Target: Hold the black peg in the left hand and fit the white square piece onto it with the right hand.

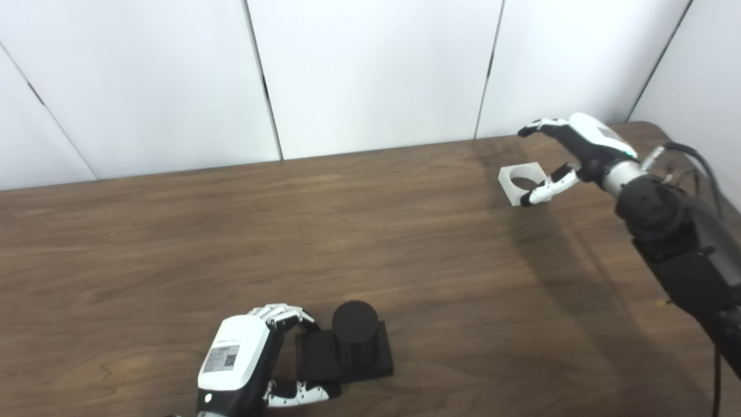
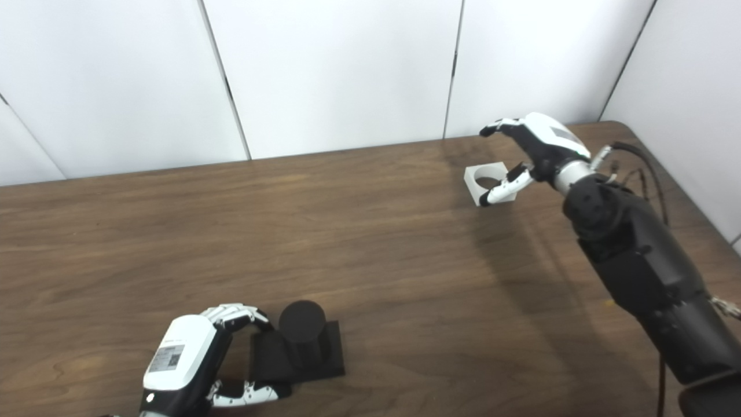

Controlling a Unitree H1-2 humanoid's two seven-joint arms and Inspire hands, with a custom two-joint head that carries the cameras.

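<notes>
A brown wooden table (image 1: pixel 370 231) carries two task things, well apart. At the near edge stands the black peg (image 1: pixel 354 333), upright on its square base; the left robot hand (image 1: pixel 243 359) curls wide around the base's left side, seemingly gripping. At the far right lies the white piece (image 1: pixel 523 182), round hole up; the right robot hand (image 1: pixel 564 156) hangs spread above it, thumb not yet touching. It should pinch opposite walls, keeping the hole clear.
</notes>
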